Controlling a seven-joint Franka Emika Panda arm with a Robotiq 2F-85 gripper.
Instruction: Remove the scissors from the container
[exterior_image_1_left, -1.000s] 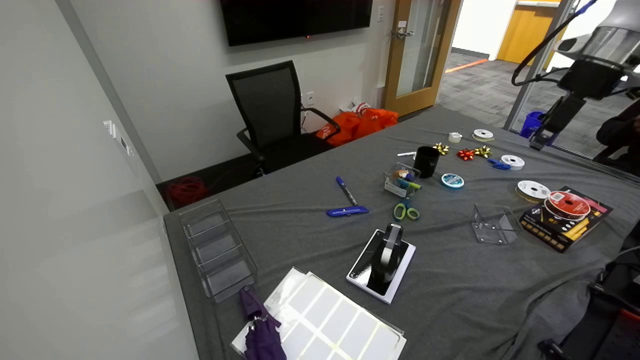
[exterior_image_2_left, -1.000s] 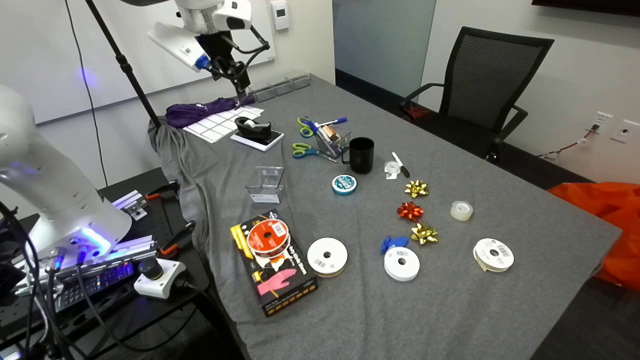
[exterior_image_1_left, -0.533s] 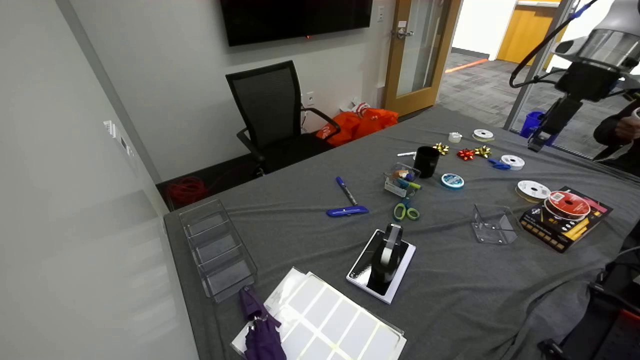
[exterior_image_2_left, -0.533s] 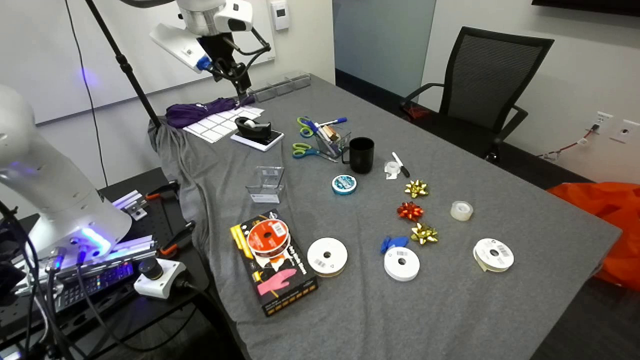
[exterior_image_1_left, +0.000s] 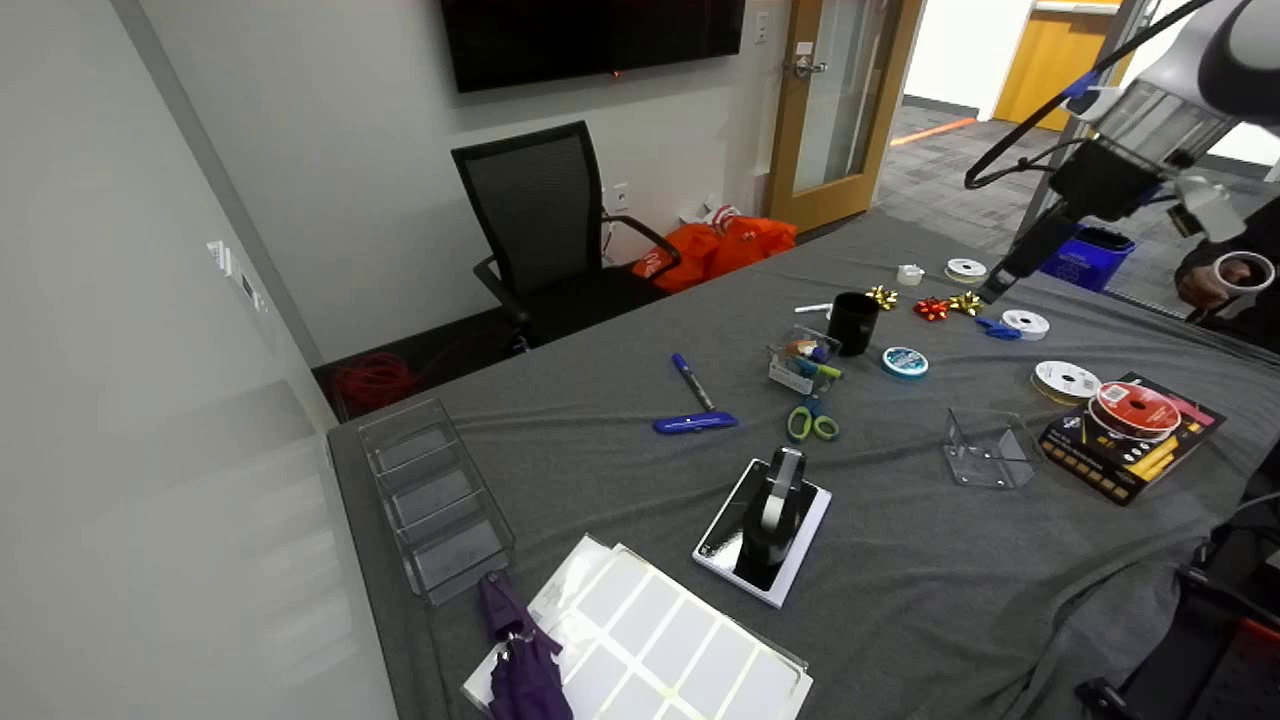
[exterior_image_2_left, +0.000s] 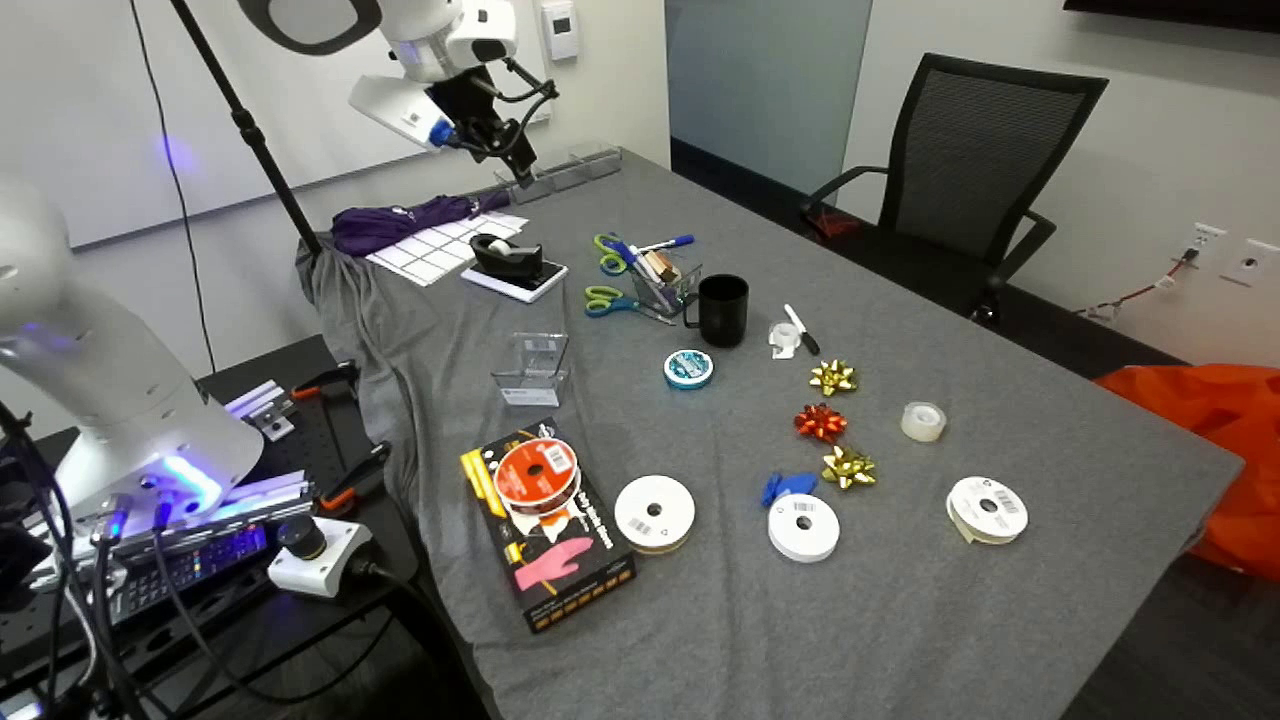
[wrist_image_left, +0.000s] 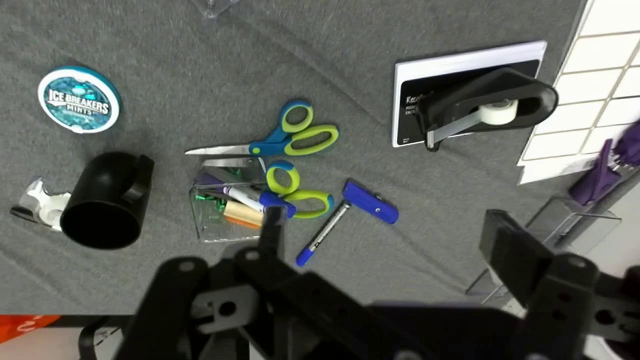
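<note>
Green-handled scissors (wrist_image_left: 309, 193) with blue accents stand in the small clear container (wrist_image_left: 220, 233); their handles poke out over its rim, and pens partly cover the blades. The same handles (exterior_image_2_left: 611, 266) rise above the container (exterior_image_2_left: 690, 284) in an exterior view. A similar pair of scissors (wrist_image_left: 272, 147) lies flat on the table right beside it. High above the table, my gripper (wrist_image_left: 385, 220) is open with nothing between its fingers. One finger overlaps the container's edge in the wrist view only. In both exterior views the gripper (exterior_image_1_left: 985, 290) (exterior_image_2_left: 525, 178) is well apart from the container.
A black mug (wrist_image_left: 106, 177) stands close to the container. A blue cutter (wrist_image_left: 371, 202) and a marker (wrist_image_left: 327, 230) lie on its other side. Farther off are a tape dispenser (wrist_image_left: 500, 80) on a box and a mint tin (wrist_image_left: 79, 100). A person's hand (exterior_image_1_left: 1203, 287) shows behind the arm.
The arm and gripper have swung leftward in one exterior view and rightward in the other, mostly within the last half second. The objects on the table have not moved.
</note>
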